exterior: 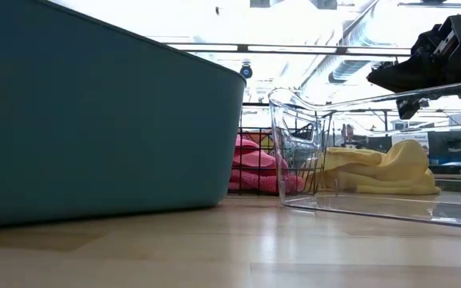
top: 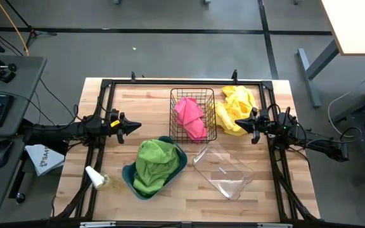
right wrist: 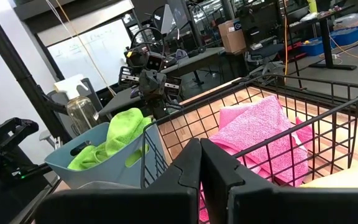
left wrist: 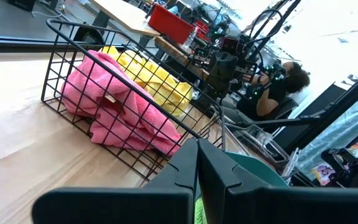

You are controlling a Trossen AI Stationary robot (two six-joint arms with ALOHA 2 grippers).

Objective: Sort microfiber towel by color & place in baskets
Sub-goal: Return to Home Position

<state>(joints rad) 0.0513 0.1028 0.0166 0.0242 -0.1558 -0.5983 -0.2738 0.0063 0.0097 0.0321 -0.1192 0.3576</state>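
The black wire-mesh basket point(top: 193, 115) holds pink towels point(top: 191, 116), seen also as pink towels point(left wrist: 114, 106) in the left wrist view. The teal bin point(top: 154, 168) holds green towels point(top: 154, 163). The clear bin point(top: 224, 170) lies bare on the wood. Yellow towels point(top: 237, 107) lie heaped on the table at its far right, beside the wire basket. My left gripper point(top: 138, 126) hovers shut, left of the wire basket. My right gripper point(top: 237, 123) hovers shut above the yellow heap's near edge, clear of the cloth.
A spray bottle point(top: 96, 178) stands on the table's near left corner. A dark metal frame point(top: 185, 81) rims the table. Bare wood point(top: 144, 107) shows between the left gripper and the wire basket. A person point(left wrist: 277, 87) sits beyond the table.
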